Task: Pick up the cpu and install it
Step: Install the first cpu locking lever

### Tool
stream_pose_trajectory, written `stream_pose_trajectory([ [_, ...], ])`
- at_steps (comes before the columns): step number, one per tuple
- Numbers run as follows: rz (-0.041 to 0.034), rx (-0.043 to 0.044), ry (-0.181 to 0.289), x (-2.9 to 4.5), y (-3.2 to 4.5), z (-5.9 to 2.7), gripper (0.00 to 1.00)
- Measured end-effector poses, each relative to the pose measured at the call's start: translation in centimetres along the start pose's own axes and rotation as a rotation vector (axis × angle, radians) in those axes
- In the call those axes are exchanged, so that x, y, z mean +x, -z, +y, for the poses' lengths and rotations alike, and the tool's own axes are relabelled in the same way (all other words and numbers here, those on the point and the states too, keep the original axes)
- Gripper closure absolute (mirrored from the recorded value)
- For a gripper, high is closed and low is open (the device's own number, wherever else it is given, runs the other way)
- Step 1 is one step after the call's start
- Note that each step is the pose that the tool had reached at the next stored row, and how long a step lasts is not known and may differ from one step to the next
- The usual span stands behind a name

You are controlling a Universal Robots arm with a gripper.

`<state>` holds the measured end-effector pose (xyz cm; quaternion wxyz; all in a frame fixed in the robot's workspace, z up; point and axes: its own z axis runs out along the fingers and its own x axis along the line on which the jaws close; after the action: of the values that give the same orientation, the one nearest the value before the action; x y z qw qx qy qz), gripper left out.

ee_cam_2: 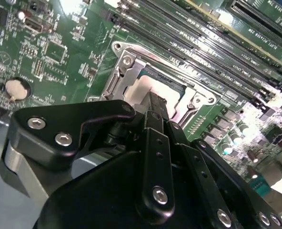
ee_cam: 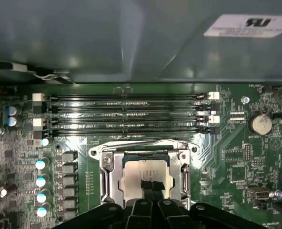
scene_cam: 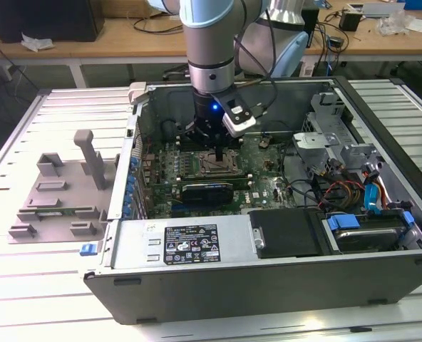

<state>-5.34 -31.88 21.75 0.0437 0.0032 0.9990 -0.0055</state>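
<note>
Inside the open computer case point(scene_cam: 382, 249), over the middle of the motherboard point(ee_cam: 236, 162), the gripper point(ee_cam: 152, 187) hangs straight above the socket point(ee_cam: 107, 176). The cpu point(ee_cam: 136, 174) lies flat in the socket frame, directly beneath the jaws, square, so no long axis. The jaws look pressed together on its top, though they do not pinch it.

Cpu point(ee_cam: 143, 175) top pale matt metal; socket frame point(ee_cam: 107, 174) shiny steel; hand point(ee_cam_2: 153, 143) matt black; motherboard point(ee_cam: 236, 162) glossy green.

cpu point(ee_cam: 141, 177) partly behind end effector point(ee_cam: 148, 187)
</note>
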Motion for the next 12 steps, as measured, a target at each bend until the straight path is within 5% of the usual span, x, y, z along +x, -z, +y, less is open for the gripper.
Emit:
stream_pose_trajectory([
  [6,-0.0003,-0.0014,0.017,-0.23,2.56,-0.03,0.89],
  [12,-0.0003,-0.0016,0.017,-0.23,2.62,-0.03,0.89],
])
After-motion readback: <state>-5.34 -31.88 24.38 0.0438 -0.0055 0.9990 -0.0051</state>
